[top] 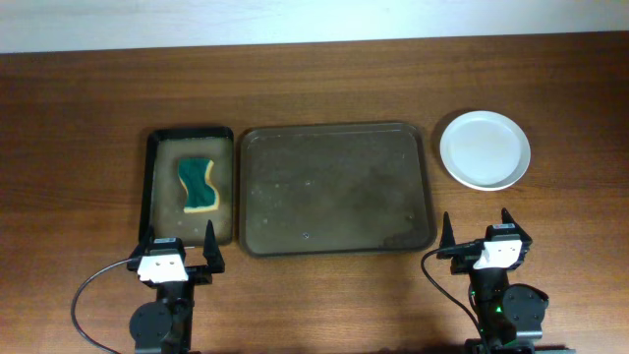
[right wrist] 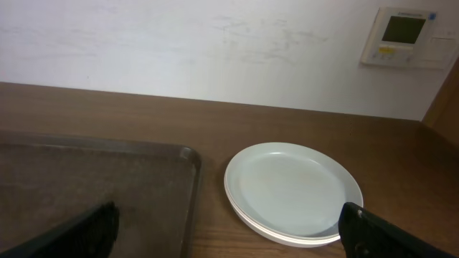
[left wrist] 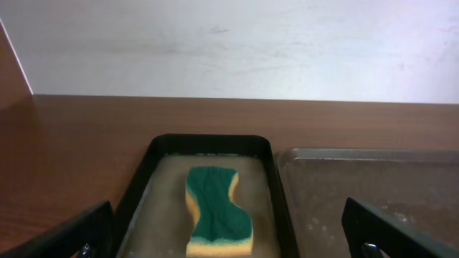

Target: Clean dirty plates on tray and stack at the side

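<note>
Overhead, plates (top: 485,149) stacked right of the tray (top: 334,187), beyond the right gripper (top: 476,220), jaws apart, left gripper (top: 179,234) likewise spread.

- The stacked white round shallow plates (right wrist: 290,188): I cannot count them from their rims.
- The large brownish-grey rectangular tray (right wrist: 86,168) runs off my right wrist view's left edge.
- The green-and-yellow sponge (left wrist: 215,208) shows its near end just above the bottom edge.
- The white wall panel (right wrist: 409,37): display too small to read.
</note>
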Robot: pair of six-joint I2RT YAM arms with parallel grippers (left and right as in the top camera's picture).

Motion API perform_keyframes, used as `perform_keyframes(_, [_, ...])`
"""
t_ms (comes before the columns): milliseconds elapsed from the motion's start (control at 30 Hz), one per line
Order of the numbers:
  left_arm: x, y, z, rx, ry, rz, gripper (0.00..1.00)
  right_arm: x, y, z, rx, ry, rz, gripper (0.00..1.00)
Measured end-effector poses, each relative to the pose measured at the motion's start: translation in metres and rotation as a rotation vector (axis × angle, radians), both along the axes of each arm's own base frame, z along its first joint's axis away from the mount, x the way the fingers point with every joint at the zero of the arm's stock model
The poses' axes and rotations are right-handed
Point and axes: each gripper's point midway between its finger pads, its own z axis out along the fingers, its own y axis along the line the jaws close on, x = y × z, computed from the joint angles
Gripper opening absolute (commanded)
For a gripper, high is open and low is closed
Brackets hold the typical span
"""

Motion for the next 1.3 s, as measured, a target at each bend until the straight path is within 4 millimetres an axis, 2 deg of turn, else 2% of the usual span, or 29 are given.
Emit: perform_keyframes(1300, [0.0,0.001,0.0,0.038,0.002,0.003,0.99,0.0,0.0,0.0,0.001,0.0,0.0,0.98])
